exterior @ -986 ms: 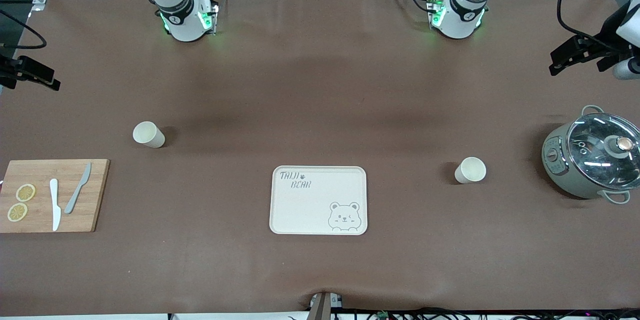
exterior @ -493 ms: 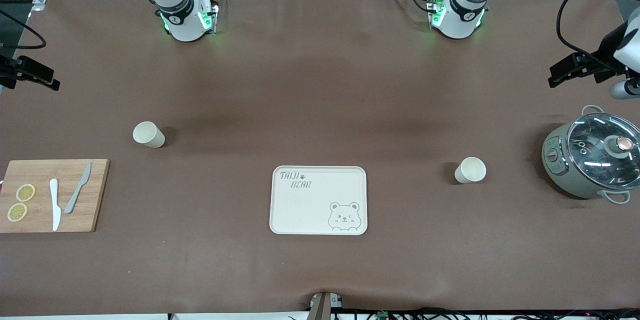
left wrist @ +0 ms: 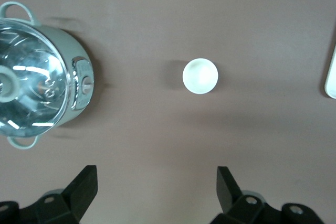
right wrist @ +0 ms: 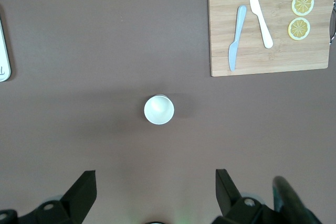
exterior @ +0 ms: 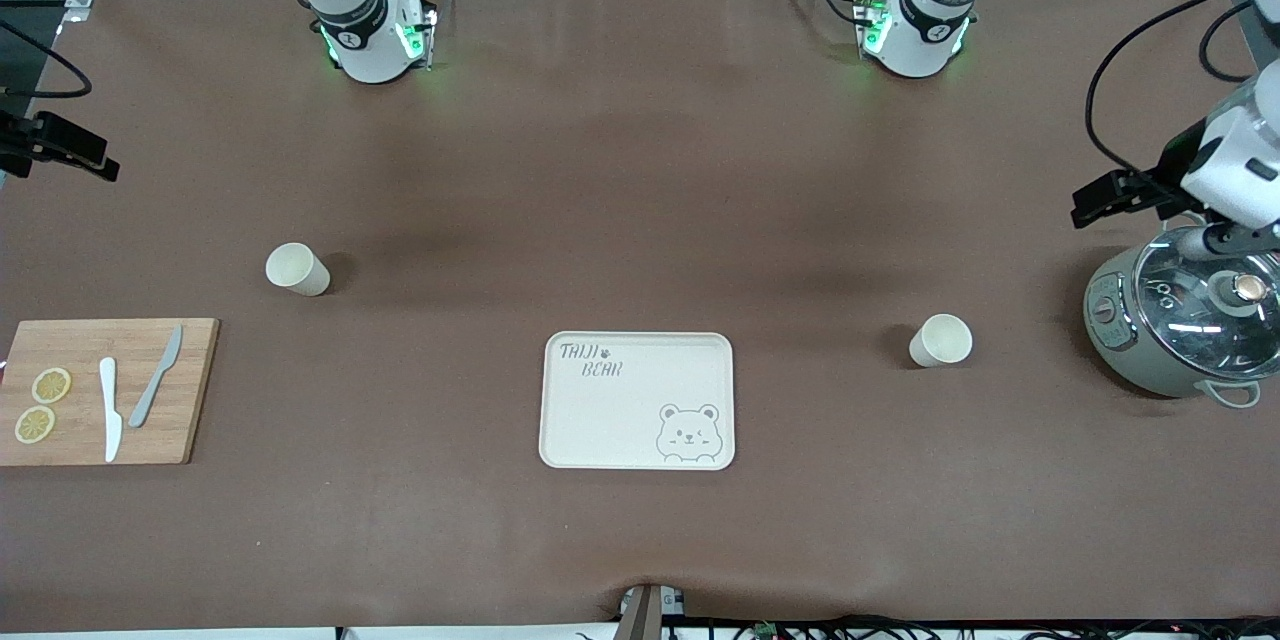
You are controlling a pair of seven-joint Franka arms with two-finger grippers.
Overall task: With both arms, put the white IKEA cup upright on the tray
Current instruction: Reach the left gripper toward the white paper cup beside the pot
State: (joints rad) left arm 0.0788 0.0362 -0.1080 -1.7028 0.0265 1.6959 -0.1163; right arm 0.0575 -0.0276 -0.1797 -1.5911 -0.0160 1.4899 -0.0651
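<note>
Progress: nothing placed yet. You have the tray (exterior: pixel 637 401) bare, lying flat, nearest the front camera among the task items, midway along the table.

Two white cups stand upright on the brown table cover, mouths up, both well apart from the tray. The cup toward the left arm's end (exterior: pixel 941 340) sits slightly farther from the front camera than the tray, between the tray and the lidded electric pot (exterior: pixel 1185 322). The cup toward the right arm's end (exterior: pixel 297 269) sits farther from the camera still, and farther than the wooden cutting board (exterior: pixel 105 391).

Left gripper (left wrist: pixel 156 188): fingers spread wide, holding nothing. It hangs high at the left arm's end of the table, over the cover by the pot; its wrist view looks down on the nearer cup. Right gripper (right wrist: pixel 156 190): fingers likewise spread, empty, high over the cover near its cup, at the table edge in the front view.

Judgement: you are at the approach stage. Both grasps, both carries and both releases onto the tray remain.

Writing: "TAIJI BEAR" on the tray, with a bear face drawn in one corner. No brand mark is readable on either cup. The pot's control panel is too small to read.
</note>
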